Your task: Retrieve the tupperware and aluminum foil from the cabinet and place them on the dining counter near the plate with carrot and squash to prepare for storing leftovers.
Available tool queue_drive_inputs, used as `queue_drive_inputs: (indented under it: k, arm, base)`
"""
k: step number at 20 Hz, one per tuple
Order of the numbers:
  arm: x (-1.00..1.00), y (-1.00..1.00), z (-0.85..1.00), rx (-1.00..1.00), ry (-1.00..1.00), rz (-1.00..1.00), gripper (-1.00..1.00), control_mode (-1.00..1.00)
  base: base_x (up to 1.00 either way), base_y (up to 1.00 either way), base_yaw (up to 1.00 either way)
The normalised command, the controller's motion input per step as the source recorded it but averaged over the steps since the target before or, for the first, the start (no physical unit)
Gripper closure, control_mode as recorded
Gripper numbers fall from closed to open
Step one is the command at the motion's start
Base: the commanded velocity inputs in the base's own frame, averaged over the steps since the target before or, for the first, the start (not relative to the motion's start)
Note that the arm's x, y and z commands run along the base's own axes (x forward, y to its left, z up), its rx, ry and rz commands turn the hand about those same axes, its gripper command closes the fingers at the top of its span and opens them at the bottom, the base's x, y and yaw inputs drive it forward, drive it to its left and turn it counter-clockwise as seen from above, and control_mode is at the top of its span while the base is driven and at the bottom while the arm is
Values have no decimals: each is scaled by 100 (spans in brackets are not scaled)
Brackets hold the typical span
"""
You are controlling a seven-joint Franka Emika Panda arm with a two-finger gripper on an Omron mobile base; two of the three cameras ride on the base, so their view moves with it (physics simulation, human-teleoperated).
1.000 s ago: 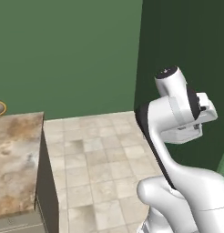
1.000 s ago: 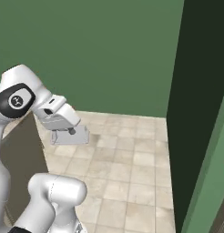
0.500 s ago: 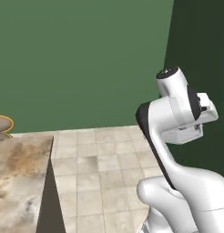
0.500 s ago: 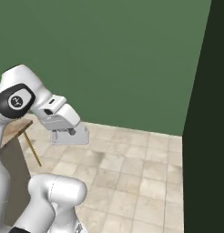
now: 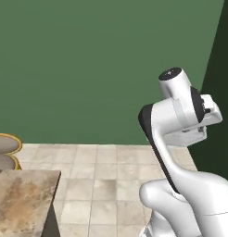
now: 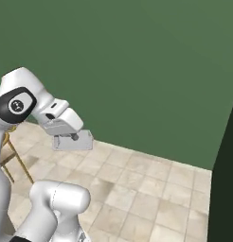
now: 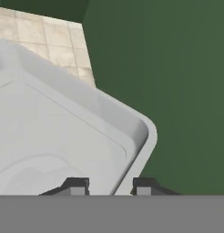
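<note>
The tupperware (image 7: 63, 132) is a pale grey-white container with a rounded rim, and it takes up most of the hand view. My gripper (image 7: 110, 186) is shut on its rim, with one dark fingertip (image 7: 76, 185) inside the wall and the other outside. In the right base view the tupperware (image 6: 73, 142) hangs as a small grey box under the gripper (image 6: 71, 136), held high above the tiled floor. The aluminum foil and the plate with carrot and squash are out of view.
A stone-topped counter corner (image 5: 21, 203) sits at the lower left, with a round gold-rimmed stool (image 5: 5, 150) beyond it; the stool's thin legs (image 6: 14, 158) also show. A green wall stands ahead. A dark green panel (image 6: 227, 179) rises at the right. Tiled floor (image 6: 147, 189) lies open.
The base has turned, so the whole scene has slid: the dark panel has moved to the right edge and the counter has dropped lower left. The grip on the tupperware is unchanged.
</note>
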Motion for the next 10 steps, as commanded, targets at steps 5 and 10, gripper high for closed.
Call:
queue_drive_inputs:
  k: [5, 10]
  arm:
    - [0, 0, 0, 0, 0, 0, 100, 100]
    - [0, 0, 0, 0, 0, 0, 100, 100]
  base:
    - [100, -15, 37]
    - [100, -2, 47]
